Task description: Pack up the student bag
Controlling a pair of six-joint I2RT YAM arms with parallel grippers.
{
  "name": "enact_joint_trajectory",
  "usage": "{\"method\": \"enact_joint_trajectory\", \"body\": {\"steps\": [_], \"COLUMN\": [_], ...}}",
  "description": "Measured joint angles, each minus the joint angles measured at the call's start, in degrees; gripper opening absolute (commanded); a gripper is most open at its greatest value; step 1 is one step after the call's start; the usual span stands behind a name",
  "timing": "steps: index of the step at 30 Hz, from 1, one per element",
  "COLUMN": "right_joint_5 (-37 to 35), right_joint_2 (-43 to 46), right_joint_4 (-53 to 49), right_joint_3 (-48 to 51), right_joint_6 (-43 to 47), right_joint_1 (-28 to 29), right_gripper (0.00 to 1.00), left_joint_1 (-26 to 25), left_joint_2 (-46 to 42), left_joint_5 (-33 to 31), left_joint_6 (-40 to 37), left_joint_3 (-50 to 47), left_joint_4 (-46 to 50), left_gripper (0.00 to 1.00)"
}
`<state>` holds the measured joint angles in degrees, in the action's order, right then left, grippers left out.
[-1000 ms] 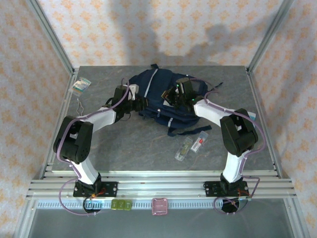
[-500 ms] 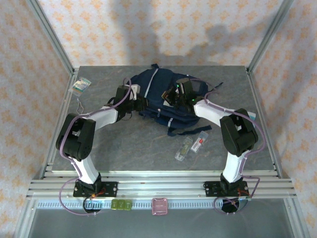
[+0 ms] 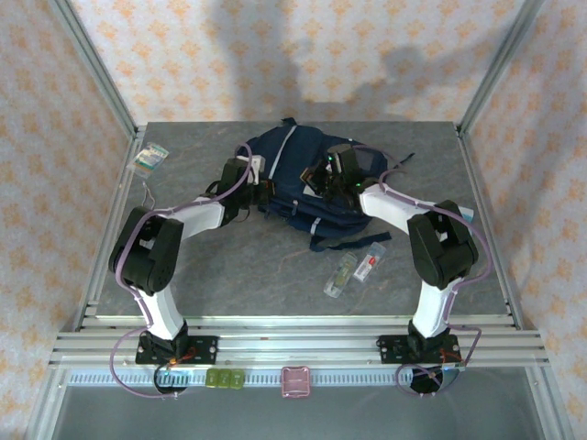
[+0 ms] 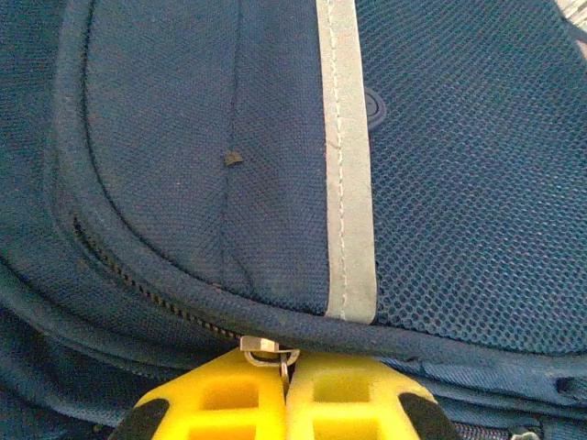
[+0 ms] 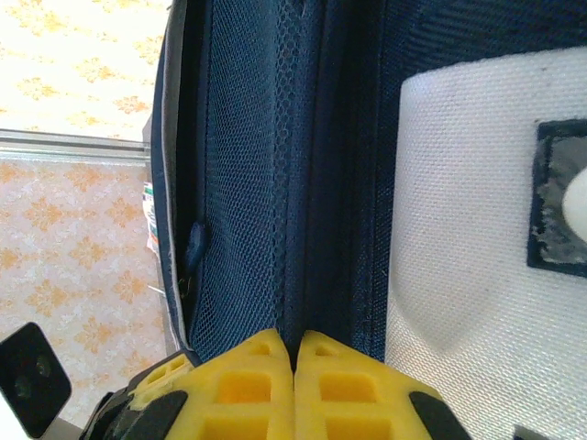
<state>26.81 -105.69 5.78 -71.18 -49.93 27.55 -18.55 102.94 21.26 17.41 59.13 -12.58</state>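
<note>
The student bag [image 3: 295, 163], a navy-blue backpack with a grey stripe, lies at the back middle of the table. My left gripper [image 3: 263, 190] is at its left side. In the left wrist view the yellow fingers [image 4: 240, 390] are pressed together on the small metal zipper pull [image 4: 285, 367], just under the bag's piped seam and grey stripe [image 4: 347, 156]. My right gripper [image 3: 321, 176] rests on the bag's right part. Its jaws [image 5: 294, 341] are shut on a fold of navy fabric next to a white patch [image 5: 477, 220].
Two clear packets [image 3: 344, 273] [image 3: 371, 260] lie on the table in front of the bag, near a dark strap [image 3: 348, 240]. Another packet [image 3: 149, 158] sits at the far left edge. Aluminium frame posts and patterned walls bound the table.
My left gripper has closed onto the zipper pull and its arm has shifted a little toward the bag. The right arm has stayed put.
</note>
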Motion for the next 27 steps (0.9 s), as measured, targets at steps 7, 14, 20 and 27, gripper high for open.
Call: {"method": "enact_joint_trajectory", "body": {"steps": [7,14,20,27], "right_joint_5": [0.3,4.0,4.4,3.9], "right_joint_2": [0.0,0.8,2.9,0.3], "right_joint_4": [-0.9,-5.5,-8.8,-8.5], "right_joint_3": [0.0,0.0,0.7,0.7], "right_joint_6": [0.5,1.3,0.1,-5.8], "right_joint_1": [0.0,0.9,2.1,2.0], "right_gripper": [0.15,0.46,0.46,0.26], "left_joint_1": [-0.9,-3.1,-6.8,-9.4], "left_joint_2": [-1.2,-4.9,-5.6,-5.7], "left_joint_5": [-4.9,-6.4,-6.9,-8.7], "left_joint_6": [0.1,0.3,0.6,0.9], "left_joint_3": [-0.7,-2.7,-3.4,-4.1], "left_joint_4": [1.4,3.4,4.7,5.6], "left_gripper": [0.0,0.0,0.0,0.0]}}
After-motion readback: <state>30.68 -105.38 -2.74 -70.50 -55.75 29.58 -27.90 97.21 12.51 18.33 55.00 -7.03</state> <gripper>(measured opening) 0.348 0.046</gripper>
